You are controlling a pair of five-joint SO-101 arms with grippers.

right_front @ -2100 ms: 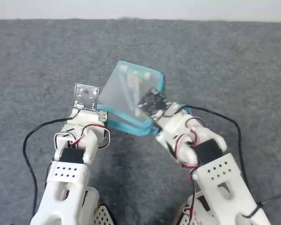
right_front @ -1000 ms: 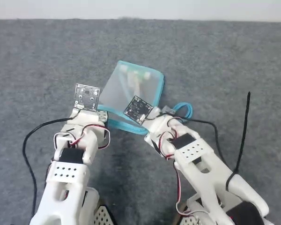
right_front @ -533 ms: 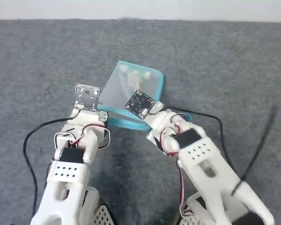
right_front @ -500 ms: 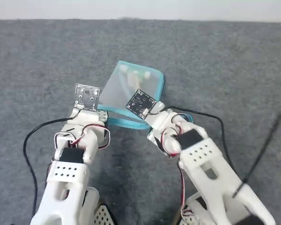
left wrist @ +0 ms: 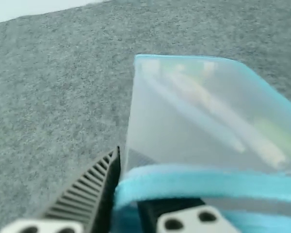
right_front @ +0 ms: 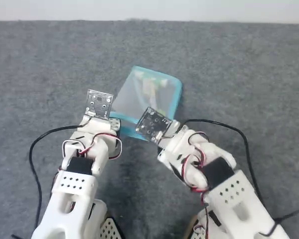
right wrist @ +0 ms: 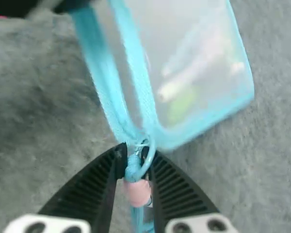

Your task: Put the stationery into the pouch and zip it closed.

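The right gripper's [right wrist: 134, 162] jaws are pressed together on the zip pull [right wrist: 137, 190], a pink tab on a blue cord loop, which sits right between the tips. The left gripper's [left wrist: 131, 182] jaws pinch the blue zip edge of the pouch [left wrist: 199, 121] at its other near corner, with the clear body spreading away beyond them.

The right arm [right_front: 212, 172] has swung round over the last two seconds, from lying across the pouch's near corner to pulling in line with the zip edge. The pouch has turned and slid a little with it. The left arm [right_front: 84, 164] has shifted slightly the same way while keeping its grip. The blue loop that lay loose on the grey mat [right_front: 239, 64] beside the right arm a second ago is now caught up in the right jaws.

The zip tape now runs taut from one pair of jaws to the other. The stationery [right wrist: 194, 68], pale sticks and something green, lies inside the pouch, well beyond the right jaws.

With the filling done, this looks like the start of the zipping stroke. The pull sits at the corner by the right jaws, and the zip is still open, with a gap between its two blue edges.
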